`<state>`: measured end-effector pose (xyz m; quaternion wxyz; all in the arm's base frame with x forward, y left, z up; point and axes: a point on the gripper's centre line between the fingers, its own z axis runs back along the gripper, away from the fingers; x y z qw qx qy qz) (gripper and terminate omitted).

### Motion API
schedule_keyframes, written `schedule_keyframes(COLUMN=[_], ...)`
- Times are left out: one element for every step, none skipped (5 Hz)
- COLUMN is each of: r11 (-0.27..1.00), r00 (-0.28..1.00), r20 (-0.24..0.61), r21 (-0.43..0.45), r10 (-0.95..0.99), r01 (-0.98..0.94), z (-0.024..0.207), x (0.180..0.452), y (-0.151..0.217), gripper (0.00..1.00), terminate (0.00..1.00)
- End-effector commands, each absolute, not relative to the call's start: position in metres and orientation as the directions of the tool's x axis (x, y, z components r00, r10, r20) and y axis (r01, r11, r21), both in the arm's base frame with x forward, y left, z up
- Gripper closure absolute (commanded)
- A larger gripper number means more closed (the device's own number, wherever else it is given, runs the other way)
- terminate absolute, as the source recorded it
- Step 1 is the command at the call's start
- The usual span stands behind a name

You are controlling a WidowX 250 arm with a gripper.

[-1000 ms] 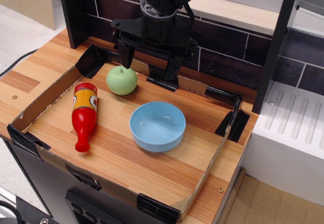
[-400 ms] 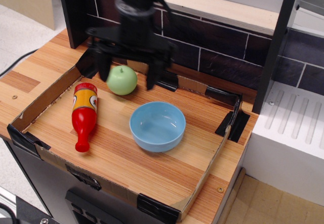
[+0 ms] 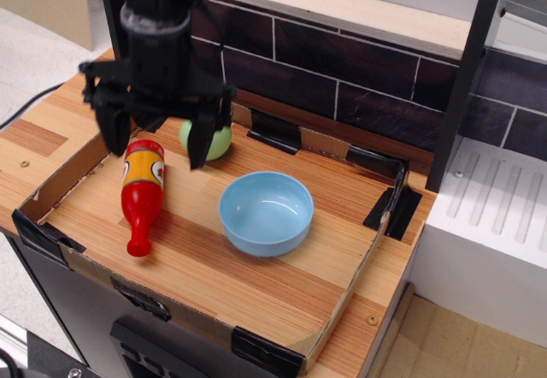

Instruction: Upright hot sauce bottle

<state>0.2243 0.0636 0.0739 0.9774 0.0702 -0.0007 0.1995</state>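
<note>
The hot sauce bottle (image 3: 142,194) lies on its side at the left of the cardboard tray (image 3: 201,327). It is glossy red with an orange-yellow label, its base toward the back and its red cap toward the front. My black gripper (image 3: 157,147) hangs open just above the bottle's base end, one finger (image 3: 114,135) to its left and the other (image 3: 202,142) to its right. It holds nothing.
A green apple (image 3: 215,140) sits behind the gripper, partly hidden by the right finger. A light blue bowl (image 3: 266,212) stands in the tray's middle. A dark brick wall (image 3: 342,79) and shelf post (image 3: 461,70) close the back and right.
The gripper has swung left and toward the front, from above the apple to above the bottle's base. It stays open. The bottle, apple and bowl have not moved.
</note>
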Motion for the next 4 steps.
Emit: schedule_keyframes(r11=[0.919, 0.905, 0.895, 0.901], r00=[0.920, 0.902, 0.890, 0.899], r20=[0.095, 0.161, 0.176, 0.172], r21=[0.077, 0.084, 0.085, 0.098], r10=[0.380, 0.401, 0.420, 0.404], r01=[-0.387, -0.417, -0.439, -0.423], z=[0.076, 0.068, 0.058, 0.041], x=[0.197, 0.195, 0.199, 0.196], y=[0.071, 0.072, 0.074, 0.070], gripper=[0.00, 0.00, 0.00, 0.00], terminate=[0.00, 0.00, 0.00, 0.00])
